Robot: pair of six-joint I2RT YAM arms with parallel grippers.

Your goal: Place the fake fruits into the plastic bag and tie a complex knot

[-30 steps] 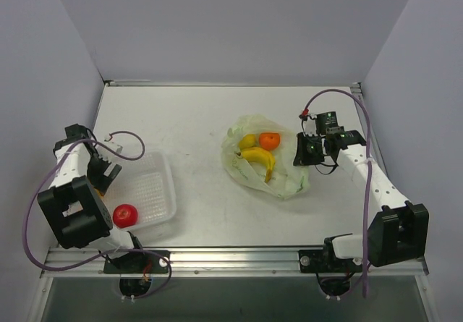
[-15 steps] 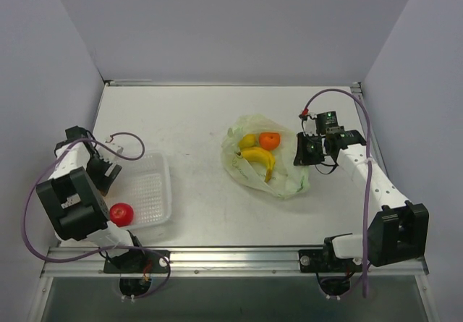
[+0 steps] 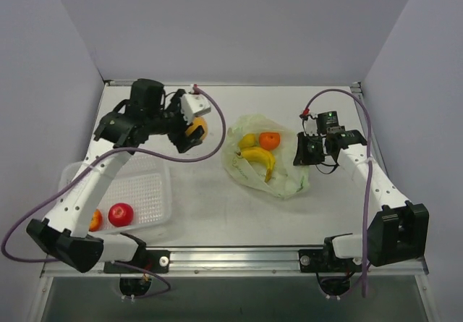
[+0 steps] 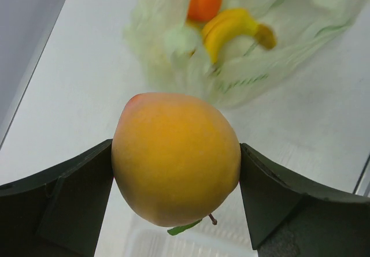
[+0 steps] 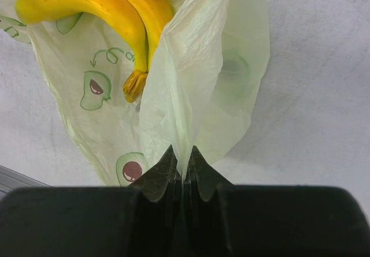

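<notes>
— Pale green film, item one: the plastic bag [image 3: 283, 182]. Where does it lie?
— On the grey worktop [image 3: 210, 206], right of centre, its mouth open upward. Crinkly, translucent, printed with small green fruit figures.

— Contents?
— Bananas [image 3: 262, 160], yellow, one bunch, curved, with the brown stem end pointing toward my right arm. One orange [image 3: 270, 140], touching the bananas on the far side. One small yellow fruit [image 3: 247, 141] just beside the orange. All three lie inside the film.

— Right tool [image 3: 302, 150]?
— Pressed together on a fold of the bag's right edge. The right wrist view shows the film [image 5: 196, 84] rising in a pleat from between the two fingers [image 5: 165, 170], with the bananas [image 5: 98, 3] beyond it.

— Left tool [image 3: 192, 130]?
— Pinching a peach-like fruit [image 4: 176, 159]: yellow-orange, with a red blush on one side and a short stem with a green leaf at the bottom. One dark finger bears on each flank. It is held above the worktop, left of the bag and apart from it. The bag [image 4: 173, 43] appears blurred behind it in the left wrist view.

— Items not in the bag?
— One red apple [image 3: 121, 214], in the white perforated basket tray [image 3: 148, 192] at the near left. A second, orange-coloured piece sits beside it, mostly hidden by my left arm. I cannot tell what kind it is.
</notes>
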